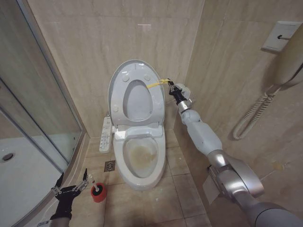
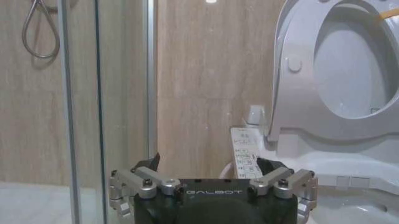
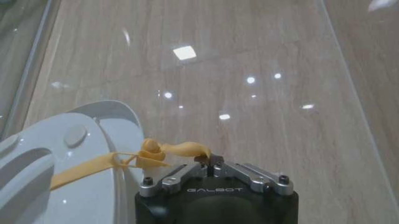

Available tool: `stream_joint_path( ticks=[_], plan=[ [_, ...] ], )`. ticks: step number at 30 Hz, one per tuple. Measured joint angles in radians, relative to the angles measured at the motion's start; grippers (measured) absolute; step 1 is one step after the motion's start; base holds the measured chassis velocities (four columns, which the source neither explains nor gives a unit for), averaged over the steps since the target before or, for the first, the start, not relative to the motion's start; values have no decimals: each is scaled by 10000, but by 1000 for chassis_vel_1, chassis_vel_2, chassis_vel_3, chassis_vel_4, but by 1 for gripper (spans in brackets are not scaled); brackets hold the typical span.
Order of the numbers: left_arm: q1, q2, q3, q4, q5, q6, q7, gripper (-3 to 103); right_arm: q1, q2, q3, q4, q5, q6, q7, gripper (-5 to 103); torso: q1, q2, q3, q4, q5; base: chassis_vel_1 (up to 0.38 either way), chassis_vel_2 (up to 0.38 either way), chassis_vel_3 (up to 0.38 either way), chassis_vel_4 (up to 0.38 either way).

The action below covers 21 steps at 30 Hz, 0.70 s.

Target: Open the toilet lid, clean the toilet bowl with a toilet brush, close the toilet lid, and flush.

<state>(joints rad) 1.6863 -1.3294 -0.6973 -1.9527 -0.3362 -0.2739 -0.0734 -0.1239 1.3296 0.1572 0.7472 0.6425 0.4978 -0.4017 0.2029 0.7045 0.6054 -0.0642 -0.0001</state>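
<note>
1. The right hand [image 1: 171,88] is at the upper right edge of the raised toilet lid [image 1: 132,75], its fingers pinched together on the yellow tag [image 1: 158,83], which stretches from the lid's edge to the hand.
2. The left hand [image 1: 71,184] hangs low beside the toilet bowl [image 1: 142,175], on the bowl's left, fingers spread apart and holding nothing.
3. One toilet brush [image 1: 97,190] stands in its one red cup holder [image 1: 99,195] on the floor, just beside the left hand and between it and the bowl.
4. One lid stands upright behind the bowl, with the one seat ring [image 1: 137,101] raised against it.
5. The bowl is open, showing a yellowish-brown tint inside; one button panel [image 1: 106,134] runs along its left side.
</note>
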Motion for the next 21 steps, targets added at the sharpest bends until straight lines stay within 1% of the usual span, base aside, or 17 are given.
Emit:
stream_joint_path(
  ticks=[1,7,8,9,13,15,16,21],
  plan=[
    [-5,3,6,0,-1,0,1,100,-111,-76,-38,169,21,0,0,-2,0,0,0,0,1,0,0,0,0],
    [6,-85,91,0,75,-1,6,100,-1061,-666,-99,1717,185,1,28,-2,0,0,0,-4,3,0,0,0,0],
    [9,-102,107,0,104,-1,6,100,-1202,-753,-126,1953,244,0,31,25,0,0,0,-3,3,0,0,0,0],
    [9,-102,107,0,104,-1,6,100,-1202,-753,-126,1953,244,0,31,25,0,0,0,-3,3,0,0,0,0],
    [11,-226,206,-23,224,-35,12,100,-2103,-1161,-330,3273,658,-38,40,25,0,0,0,1,3,0,0,0,0],
    [16,-248,224,-39,238,-37,12,100,-2247,-1218,-356,3441,683,-44,41,25,-1,0,-1,1,4,0,0,0,0],
    [26,-268,239,-54,256,-38,12,100,-2391,-1275,-370,3601,696,-55,50,52,-1,0,-1,2,3,0,0,0,0],
    [129,-360,271,-158,352,-46,17,100,-3075,-1561,-395,4377,819,-73,126,52,-1,0,0,2,3,0,0,0,0]
  ],
)
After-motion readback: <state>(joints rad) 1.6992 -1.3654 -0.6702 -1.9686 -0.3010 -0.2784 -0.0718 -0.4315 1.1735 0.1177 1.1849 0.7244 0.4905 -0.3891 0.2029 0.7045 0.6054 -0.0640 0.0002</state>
